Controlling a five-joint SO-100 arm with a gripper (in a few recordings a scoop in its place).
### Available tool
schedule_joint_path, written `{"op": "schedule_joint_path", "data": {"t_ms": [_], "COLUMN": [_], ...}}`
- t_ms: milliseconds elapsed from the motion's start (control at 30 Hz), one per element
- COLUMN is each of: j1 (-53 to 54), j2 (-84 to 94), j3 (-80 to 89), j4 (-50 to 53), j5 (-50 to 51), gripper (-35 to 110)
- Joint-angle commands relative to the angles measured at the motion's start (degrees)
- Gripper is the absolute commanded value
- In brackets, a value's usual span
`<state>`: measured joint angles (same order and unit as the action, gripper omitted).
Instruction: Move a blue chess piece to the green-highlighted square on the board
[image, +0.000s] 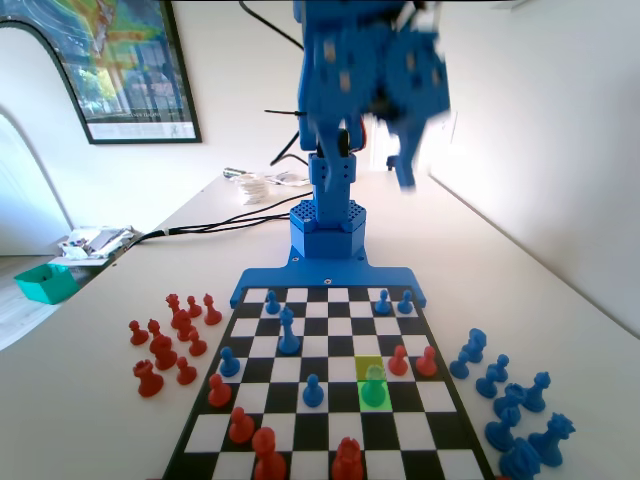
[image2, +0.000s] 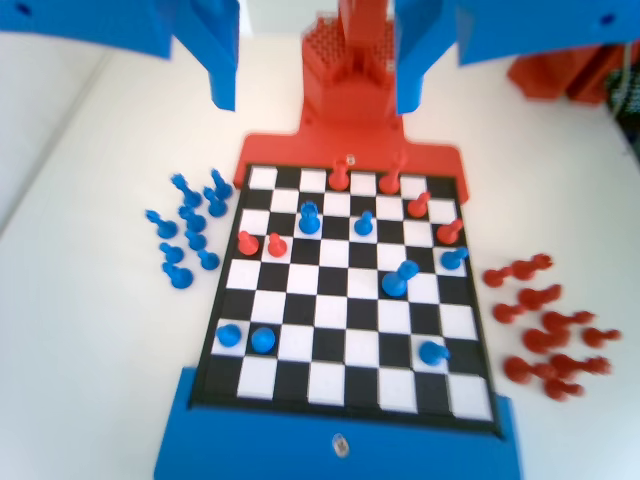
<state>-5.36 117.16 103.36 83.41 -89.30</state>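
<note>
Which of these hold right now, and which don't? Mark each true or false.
1. The blue chess piece stands on the green-highlighted square. True.
2. The gripper holds a pawn. False: its jaws are apart with nothing between them.
3. In the fixed view, spare red pieces stand on the table left of the board. True.
4. The gripper is down among the pieces. False: it is raised well above the board.

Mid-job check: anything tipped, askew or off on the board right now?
Nothing stands out. The blue chess piece stands upright inside the green-highlighted square, the other pieces on the board look upright, and the hand hangs open above.
</note>
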Motion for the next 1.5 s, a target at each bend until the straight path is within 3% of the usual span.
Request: {"op": "schedule_joint_path", "data": {"t_ms": [0, 300, 533, 1467], "j1": [0.6, 4.1, 5.6, 7.9], "j2": [11.4, 27.9, 37.4, 56.4], "j3": [0.8, 6.2, 14.0, 21.3], "j4": [5.3, 12.6, 12.4, 7.0], "j5": [-3.0, -11.0, -14.8, -13.6], "gripper": [18, 14, 9, 1]}}
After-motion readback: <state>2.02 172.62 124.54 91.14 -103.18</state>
